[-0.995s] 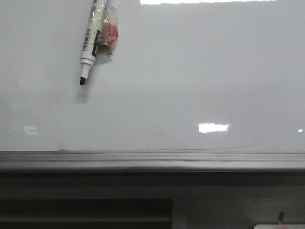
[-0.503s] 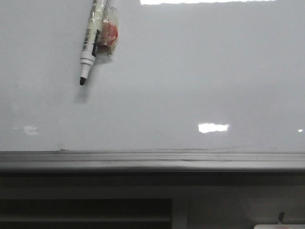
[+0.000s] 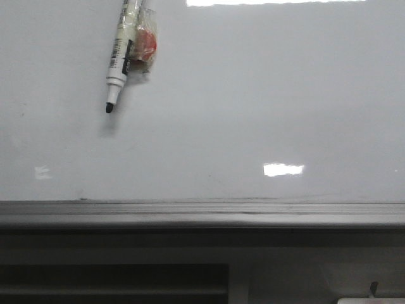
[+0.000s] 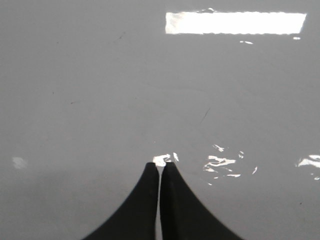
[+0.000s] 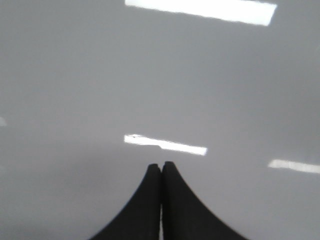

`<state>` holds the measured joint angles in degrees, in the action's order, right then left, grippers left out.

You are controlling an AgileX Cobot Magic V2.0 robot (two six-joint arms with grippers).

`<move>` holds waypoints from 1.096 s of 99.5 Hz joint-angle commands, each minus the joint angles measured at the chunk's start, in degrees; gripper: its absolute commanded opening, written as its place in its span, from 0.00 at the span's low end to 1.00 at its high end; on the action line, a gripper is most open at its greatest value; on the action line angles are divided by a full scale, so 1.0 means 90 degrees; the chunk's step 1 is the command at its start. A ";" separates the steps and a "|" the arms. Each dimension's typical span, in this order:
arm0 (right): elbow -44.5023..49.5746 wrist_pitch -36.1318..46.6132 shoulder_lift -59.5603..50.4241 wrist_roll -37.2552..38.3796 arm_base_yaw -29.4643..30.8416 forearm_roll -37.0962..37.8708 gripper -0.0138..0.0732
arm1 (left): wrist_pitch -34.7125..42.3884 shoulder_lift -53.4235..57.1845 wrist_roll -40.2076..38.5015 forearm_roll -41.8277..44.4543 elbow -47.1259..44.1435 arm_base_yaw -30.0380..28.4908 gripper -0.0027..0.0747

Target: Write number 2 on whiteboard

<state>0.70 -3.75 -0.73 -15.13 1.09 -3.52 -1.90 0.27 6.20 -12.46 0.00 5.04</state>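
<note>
The whiteboard [image 3: 253,114] fills the front view, glossy white-grey with bright reflections. No number 2 shows on it; its surface is blank. A white marker [image 3: 119,57] with a black tip hangs down from the top edge at the upper left, its tip close to the board. An orange-red taped piece [image 3: 145,44] sits beside it. What holds the marker is out of view. My left gripper [image 4: 160,166] is shut and empty before a glossy grey surface [image 4: 100,90]. My right gripper [image 5: 161,165] is shut and empty before a similar surface [image 5: 225,75].
A grey ledge [image 3: 202,214] runs along the whiteboard's lower edge. Below it is a dark slatted panel [image 3: 114,282]. A small white object [image 3: 370,300] shows at the bottom right corner.
The marker has not moved. Only a small light reflection at the board's lower left has shrunk a little, and a small bright one at the right edge has all but vanished.
</note>
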 commanded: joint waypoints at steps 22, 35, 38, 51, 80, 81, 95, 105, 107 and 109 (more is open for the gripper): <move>0.0156 0.0827 -0.0079 -0.0002 0.0047 -0.3693 0.08 | 0.0839 0.0168 -0.0068 -0.2989 -0.0056 -0.0006 0.01; 0.0020 0.0652 -0.0079 -0.0002 0.0047 -0.4864 0.08 | 0.0658 0.0168 -0.0068 -0.3631 0.0121 -0.0006 0.01; -0.0088 0.0490 -0.0079 -0.0046 0.0047 -0.4823 0.08 | 0.0552 0.0168 -0.0068 -0.3631 0.0202 0.0005 0.01; -0.0613 -0.0390 0.0144 -0.0346 0.0047 -0.4595 0.11 | -0.0334 0.0012 -0.0012 -0.3179 0.0770 0.0005 0.01; -0.2275 -0.2033 0.1955 -0.0420 -0.0072 -0.3594 0.11 | -0.2215 -0.1617 0.1270 -0.2684 0.2477 0.0232 0.01; -0.2301 -0.2033 0.2021 -0.0420 -0.0089 -0.3599 0.11 | -0.2181 -0.1653 0.1270 -0.2717 0.2498 0.0299 0.01; -0.2673 -0.2315 0.2440 -0.0568 -0.0450 -0.3574 0.13 | -0.2109 -0.2275 0.1675 -0.3221 0.2762 0.1035 0.01; -0.2762 -0.2409 0.2503 -0.0595 -0.0640 -0.3586 0.29 | -0.1979 -0.2670 0.1872 -0.3514 0.2803 0.1559 0.08; -0.2773 -0.2409 0.2503 -0.0595 -0.0646 -0.3587 0.34 | -0.1923 -0.2762 0.1921 -0.3572 0.2808 0.1671 0.11; -0.2776 -0.2409 0.2503 -0.0595 -0.0678 -0.3587 0.38 | -0.1851 -0.2854 0.1998 -0.3677 0.2820 0.1785 0.14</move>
<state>-21.77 -27.66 20.78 -19.23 -4.08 -35.42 -23.04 -21.87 21.94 -41.22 23.06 17.30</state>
